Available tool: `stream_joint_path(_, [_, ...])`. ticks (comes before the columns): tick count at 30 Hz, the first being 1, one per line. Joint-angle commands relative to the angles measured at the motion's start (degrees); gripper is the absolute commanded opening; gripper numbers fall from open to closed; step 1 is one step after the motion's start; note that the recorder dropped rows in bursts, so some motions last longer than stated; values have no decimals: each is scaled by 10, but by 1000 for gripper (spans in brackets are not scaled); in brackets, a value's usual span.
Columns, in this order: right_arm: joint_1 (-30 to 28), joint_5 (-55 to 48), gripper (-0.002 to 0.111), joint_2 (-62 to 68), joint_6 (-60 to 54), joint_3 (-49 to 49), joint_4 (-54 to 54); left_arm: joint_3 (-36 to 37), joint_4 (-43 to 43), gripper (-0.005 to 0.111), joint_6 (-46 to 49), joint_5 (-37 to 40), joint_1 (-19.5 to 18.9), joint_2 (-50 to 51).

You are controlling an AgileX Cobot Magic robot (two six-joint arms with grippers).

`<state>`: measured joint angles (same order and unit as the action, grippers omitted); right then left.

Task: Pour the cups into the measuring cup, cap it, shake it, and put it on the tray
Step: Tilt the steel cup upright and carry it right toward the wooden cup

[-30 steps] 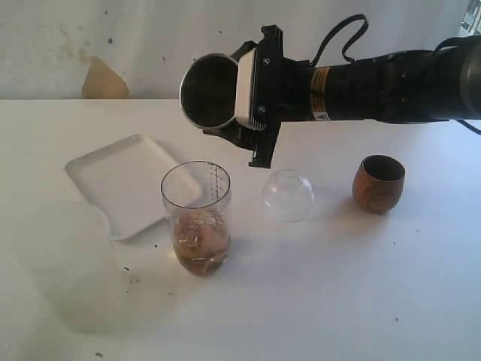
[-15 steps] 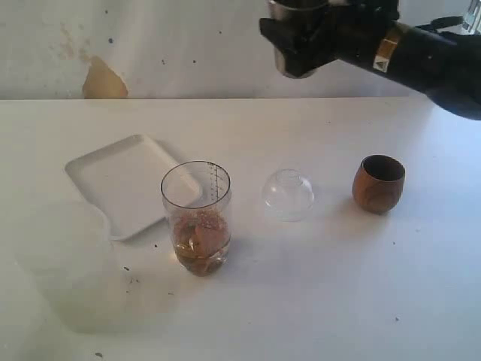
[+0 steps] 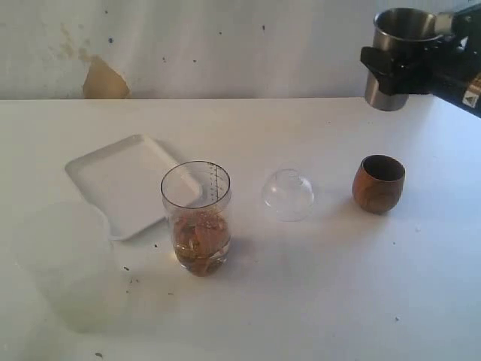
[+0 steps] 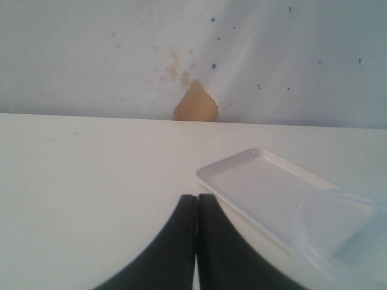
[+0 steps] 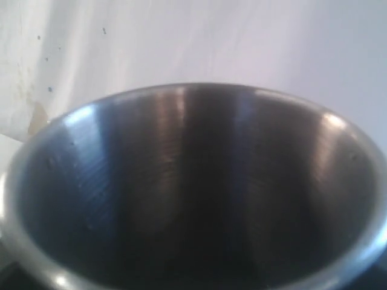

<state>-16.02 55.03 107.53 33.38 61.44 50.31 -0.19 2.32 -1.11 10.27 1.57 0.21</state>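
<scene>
My right gripper is clamped round the tall brushed-steel tumbler, which is upright, high over the white surface and looks empty inside. I'd lower it level, well clear of the rounded brown wooden cup below. The clear graduated plastic measuring cup, brownish contents at its bottom, stands just beside the flat white rectangular tray. My left gripper is closed on nothing.

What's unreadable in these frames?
- Wooden cup contents: exterior view, its dark interior shows nothing.
- Right pincer: right wrist view, steel tumbler fills the frame, hiding it.
- Measuring cup scale figures: exterior view, too small.
- Tray corner: left wrist view, cloudy cup overlaps it.
</scene>
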Motion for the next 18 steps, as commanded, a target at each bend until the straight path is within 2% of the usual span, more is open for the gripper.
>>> stream_joint_path(1, [-32, 74, 0, -4, 4, -23, -8, 2, 3, 1, -1, -4, -2, -2])
stream_joint_path(4, [-39, 88, 0, -8, 37, -37, 6, 2, 3, 1, -1, -4, -2, -2])
stream_joint_path(7, [-39, 89, 0, -18, 62, -44, 70, 2, 3, 1, -1, -4, -2, -2])
stream_joint_path(11, [-23, 89, 0, -47, 84, -68, 99, 2, 3, 1, -1, -4, -2, -2])
stream_joint_path(18, [-17, 96, 0, -143, 86, -181, 119, 2, 3, 1, -1, -4, -2, -2])
